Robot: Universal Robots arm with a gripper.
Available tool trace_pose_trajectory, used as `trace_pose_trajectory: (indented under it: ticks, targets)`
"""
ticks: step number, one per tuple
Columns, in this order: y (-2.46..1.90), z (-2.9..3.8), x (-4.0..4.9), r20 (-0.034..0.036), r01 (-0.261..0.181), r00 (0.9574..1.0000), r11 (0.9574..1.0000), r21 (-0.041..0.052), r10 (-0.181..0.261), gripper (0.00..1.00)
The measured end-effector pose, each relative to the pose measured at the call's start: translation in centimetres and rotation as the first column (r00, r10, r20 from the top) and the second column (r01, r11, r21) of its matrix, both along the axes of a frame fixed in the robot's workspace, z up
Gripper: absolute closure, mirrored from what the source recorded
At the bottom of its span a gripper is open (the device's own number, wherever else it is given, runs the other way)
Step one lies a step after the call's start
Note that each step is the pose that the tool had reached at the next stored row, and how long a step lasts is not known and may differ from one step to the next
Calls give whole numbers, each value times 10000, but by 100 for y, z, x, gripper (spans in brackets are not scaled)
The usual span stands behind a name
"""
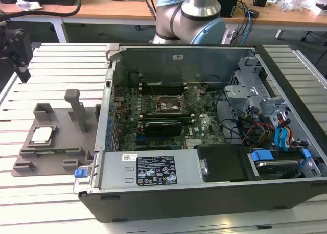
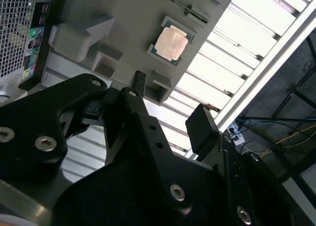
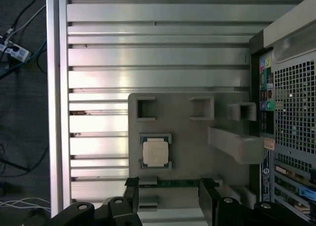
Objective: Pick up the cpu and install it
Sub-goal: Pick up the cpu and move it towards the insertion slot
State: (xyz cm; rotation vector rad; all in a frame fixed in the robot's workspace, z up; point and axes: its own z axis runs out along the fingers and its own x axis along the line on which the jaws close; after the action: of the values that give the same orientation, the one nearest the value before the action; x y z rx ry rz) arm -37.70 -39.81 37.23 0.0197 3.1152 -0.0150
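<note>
Plainly, one square silver-topped cpu (image 1: 42, 135) sits in one matte grey tray (image 1: 57, 144) at the exterior view's lower left, while one black gripper (image 3: 169, 191) gapes empty.

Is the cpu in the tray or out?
In: the cpu lies flat in the grey tray; the open claw holds nothing.

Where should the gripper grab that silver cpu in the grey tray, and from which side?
Pinch the cpu by two opposite thin edges, coming straight down from above. It lies flat, metal top up, seated in a recess of the grey tray, so likely only its edges offer grip.
</note>
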Motion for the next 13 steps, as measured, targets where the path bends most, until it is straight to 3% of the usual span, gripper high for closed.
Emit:
trace_pose_trajectory:
  ticks: [13]
  targets:
    - [0,-95,0,0,0,10000,10000,-1,0,40]
